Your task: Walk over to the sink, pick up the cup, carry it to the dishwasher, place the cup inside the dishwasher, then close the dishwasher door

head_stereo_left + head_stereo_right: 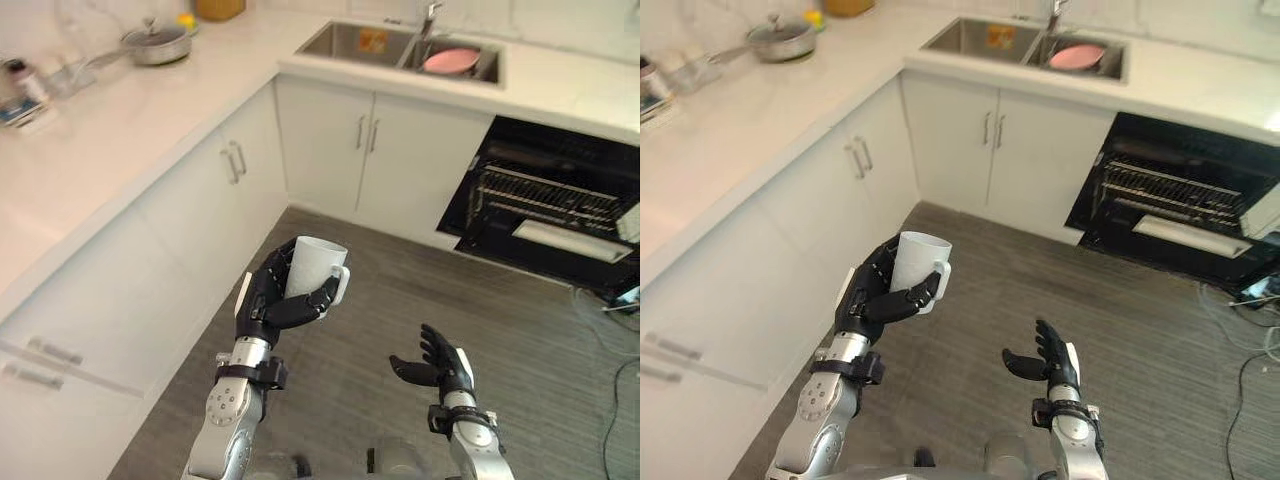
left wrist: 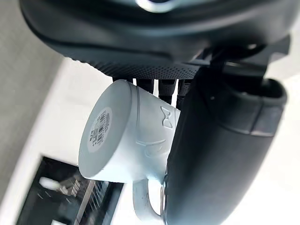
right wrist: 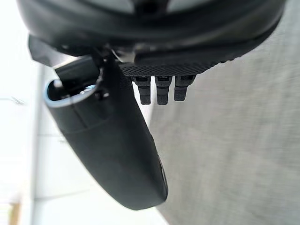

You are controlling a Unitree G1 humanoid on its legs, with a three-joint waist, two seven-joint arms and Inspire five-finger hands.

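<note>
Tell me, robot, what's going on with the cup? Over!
Left hand shut on cup, cup upright. Right hand open, empty. Dishwasher open, ahead right.

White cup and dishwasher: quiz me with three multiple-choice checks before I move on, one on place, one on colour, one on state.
1. The white cup is held by: A the left robot hand; B the right robot hand; C neither.
2. The plate in the sink is: A blue; B pink; C green.
3. The dishwasher is: A shut; B open; C taped over.

Answers:
1 A: the left fingers and thumb curl round the cup, and the right robot hand hangs open and empty.
2 B: it shows pink in the sink's right basin.
3 B: its dark inside and wire racks show.
</note>
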